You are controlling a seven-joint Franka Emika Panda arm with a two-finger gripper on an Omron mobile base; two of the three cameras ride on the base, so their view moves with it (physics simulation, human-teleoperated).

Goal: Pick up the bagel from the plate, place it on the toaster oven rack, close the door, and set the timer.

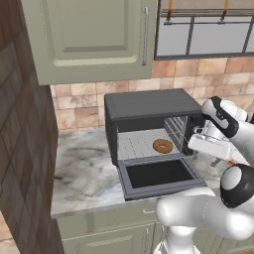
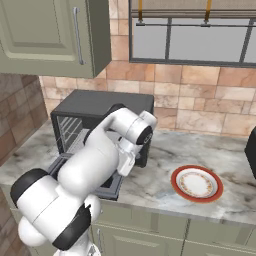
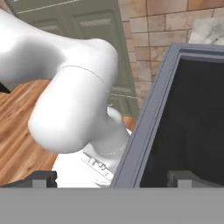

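The golden-brown bagel (image 1: 162, 146) lies on the light-grey toaster oven rack (image 1: 136, 145) inside the black oven (image 1: 149, 106). The door (image 1: 158, 174) hangs open, folded down flat in front of the oven. The white plate (image 2: 196, 183) with its red-orange rim sits bare on the counter, right of the oven. My gripper (image 3: 113, 179) is open, its fingertips (image 3: 43, 179) wide apart. It hovers by the right side of the door (image 3: 192, 118), whose grey frame edge runs up between the jaws. Nothing is held.
The oven stands on a marble counter (image 1: 84, 168) against a tiled wall, under a green upper cabinet (image 1: 89, 34) and beside a window (image 2: 195, 40). My own arm (image 2: 95, 165) covers the door in the right base view. A dark appliance (image 2: 251, 150) stands at the far right.
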